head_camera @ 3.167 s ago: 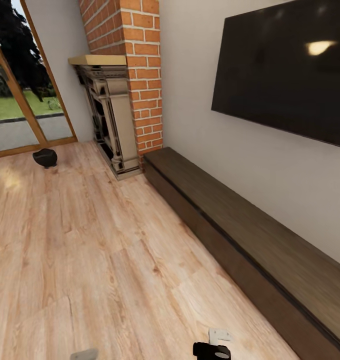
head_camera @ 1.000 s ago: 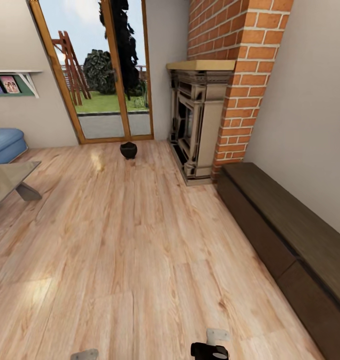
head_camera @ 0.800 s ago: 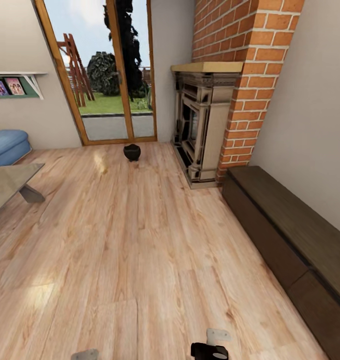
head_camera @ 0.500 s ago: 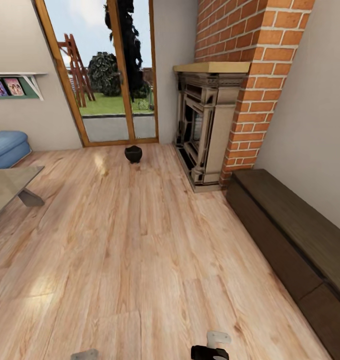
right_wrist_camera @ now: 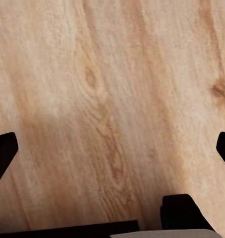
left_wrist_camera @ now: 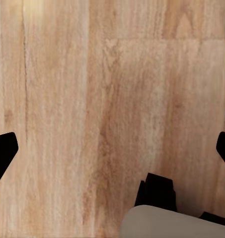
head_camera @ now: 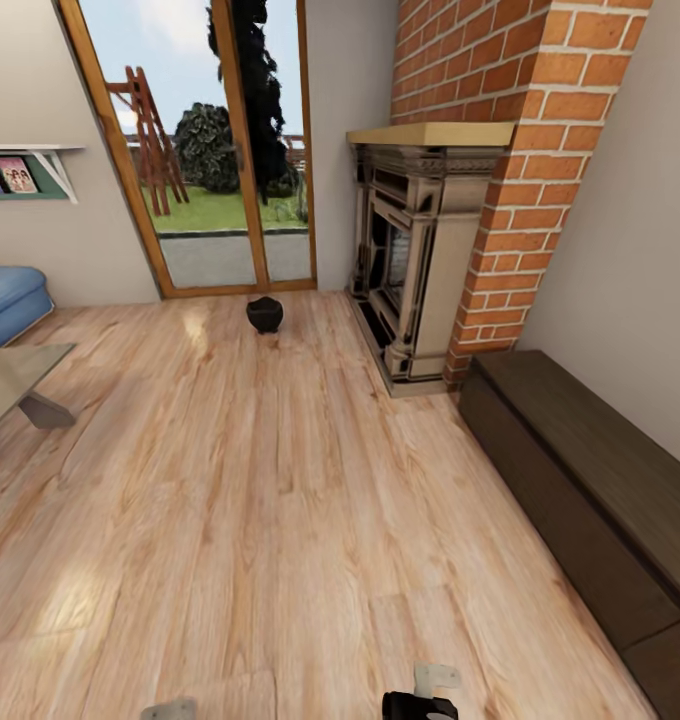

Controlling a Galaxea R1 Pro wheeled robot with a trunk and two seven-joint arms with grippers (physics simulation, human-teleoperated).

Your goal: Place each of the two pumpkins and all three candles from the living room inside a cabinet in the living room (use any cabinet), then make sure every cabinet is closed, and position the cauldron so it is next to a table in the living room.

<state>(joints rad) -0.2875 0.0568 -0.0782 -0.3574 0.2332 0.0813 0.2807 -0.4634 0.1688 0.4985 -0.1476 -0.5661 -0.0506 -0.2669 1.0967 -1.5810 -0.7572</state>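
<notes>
1. Nearest the robot, both wrist views look straight down at bare plank floor [head_camera: 280, 520]. The left gripper [left_wrist_camera: 112, 151] has its fingers [left_wrist_camera: 3, 151] spread wide at the picture's two edges with nothing between them, and the right gripper [right_wrist_camera: 112, 151] likewise shows its fingers [right_wrist_camera: 3, 151] far apart and empty over the wood.

2. To the robot's right, the long low dark brown cabinet [head_camera: 580, 470] runs along the wall. Its fronts look flush and closed from this angle.

3. At the left edge, a corner of the glass-topped coffee table [head_camera: 15, 375] juts in on an angled leg. Its surface looks bare in the part visible.

4. Beyond the cabinet stands the fireplace [head_camera: 415, 260] against a brick chimney [head_camera: 520, 150].

5. Farthest off, the cauldron [head_camera: 265, 314] sits on the floor just before the glass door [head_camera: 225, 150], well apart from the table.

6. Judged by its look, the cauldron is rigid, matte and probably fairly heavy, with a rounded belly that would slip from a pinch. The rim of its wide mouth seems the best hold, one finger inside and one outside.

7. No handle can be made out at this range.
</notes>
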